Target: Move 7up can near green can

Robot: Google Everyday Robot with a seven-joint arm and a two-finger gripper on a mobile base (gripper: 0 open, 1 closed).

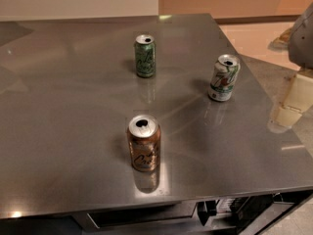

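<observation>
- At the right edge of the view, partly cut off by the frame, the robot's hand (299, 96) shows as a pale cream piece below a grey rounded housing. It sits over the right border of the grey, polished metal desk (58, 111), and whether it is open or closed I cannot tell.
- The white and silver 7up can with green lettering (224, 77) stands upright on the desk's right half with its silver top opened. It is picture-left of the hand, apart from it, with bare desk between them. Nothing is touching the can.
- The all-green can with dark cursive script (145, 56) stands upright too, farther picture-left and a little deeper on the desk. It is well apart from the 7up can.
- A 3rd can, brown-orange with a silver top (144, 142), stands nearer the front edge, almost straight in front of the green can and away from the line between the other 2.
- The coming move turns on 1 relation: the 7up can lies between the hand and the green can, and its long axis is vertical. My judgement is that a reach toward picture-left meets the right can first, and that a sideways grip around the body suits it.
- The task looks not yet begun, since the 7up can is ungrasped and far from its goal.
</observation>
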